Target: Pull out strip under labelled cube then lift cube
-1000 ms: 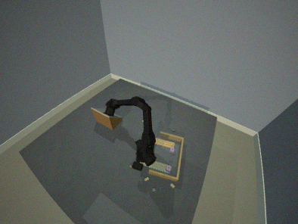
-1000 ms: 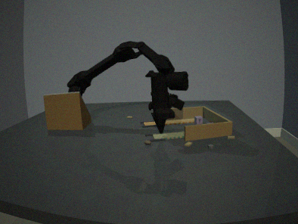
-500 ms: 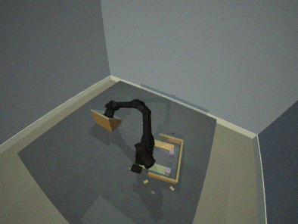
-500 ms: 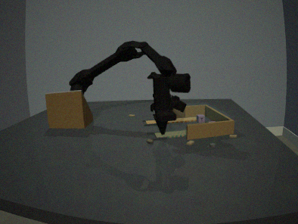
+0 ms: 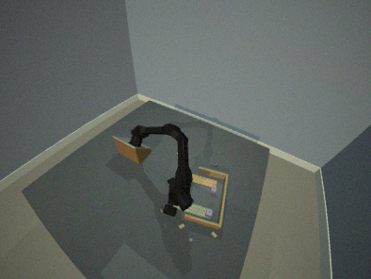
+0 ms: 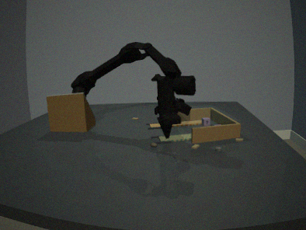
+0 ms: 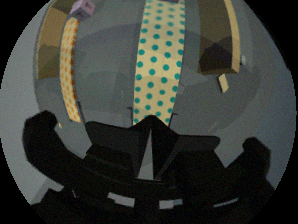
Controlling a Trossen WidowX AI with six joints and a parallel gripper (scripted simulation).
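Observation:
A pale strip with green dots (image 7: 160, 50) (image 5: 198, 209) (image 6: 179, 137) runs out of the open side of a wooden tray (image 5: 225, 193) (image 6: 215, 133). A small purple cube (image 5: 209, 213) sits on its far end. An orange strip (image 7: 68, 63) (image 5: 204, 181) (image 6: 175, 124) lies beside it with a second purple cube (image 7: 83, 7) (image 5: 213, 189) (image 6: 206, 121) on its far end. I cannot read which cube bears the label. My gripper (image 7: 152, 117) (image 5: 169, 210) (image 6: 167, 136) is shut, pointing straight down, its tips at the near end of the dotted strip.
The arm's base stands on a wooden wedge block (image 5: 132, 150) (image 6: 67, 113) at the back left. Small tan bits (image 5: 181, 226) (image 5: 214, 234) (image 6: 195, 146) lie on the dark table around the tray's front. The tray's walls close three sides.

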